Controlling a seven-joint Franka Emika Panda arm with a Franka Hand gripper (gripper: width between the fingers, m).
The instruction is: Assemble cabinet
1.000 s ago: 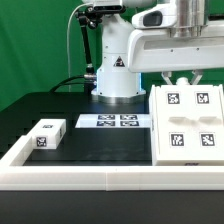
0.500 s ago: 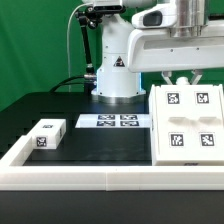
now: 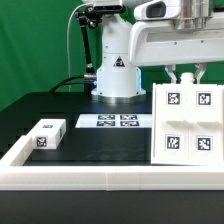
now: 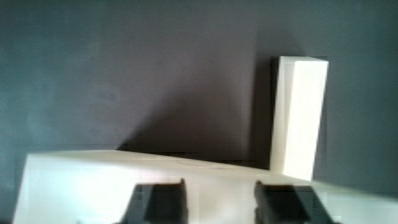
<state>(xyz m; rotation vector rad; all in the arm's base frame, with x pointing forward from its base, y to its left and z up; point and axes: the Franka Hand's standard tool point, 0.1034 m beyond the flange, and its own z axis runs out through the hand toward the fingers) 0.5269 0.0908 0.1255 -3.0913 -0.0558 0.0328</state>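
The cabinet [image 3: 186, 125], a large white box with four tags on its face, stands tilted up at the exterior view's right. My gripper [image 3: 186, 74] sits at its top edge, one finger on each side of the round knob there. In the wrist view the dark fingers [image 4: 160, 203] straddle the cabinet's white knob, with the gripper [image 4: 221, 190] shut on it. A small white tagged block [image 3: 45, 133] lies on the black table at the exterior view's left, far from the gripper.
The marker board [image 3: 115, 121] lies flat in front of the robot base [image 3: 117, 70]. A long low white border rail [image 3: 100, 176] runs along the front and left. The wrist view shows a long white bar [image 4: 299, 110] on the dark table.
The gripper has risen, and the cabinet's far edge has come up with it, so the tagged face now stands steeper. The small block has not moved.
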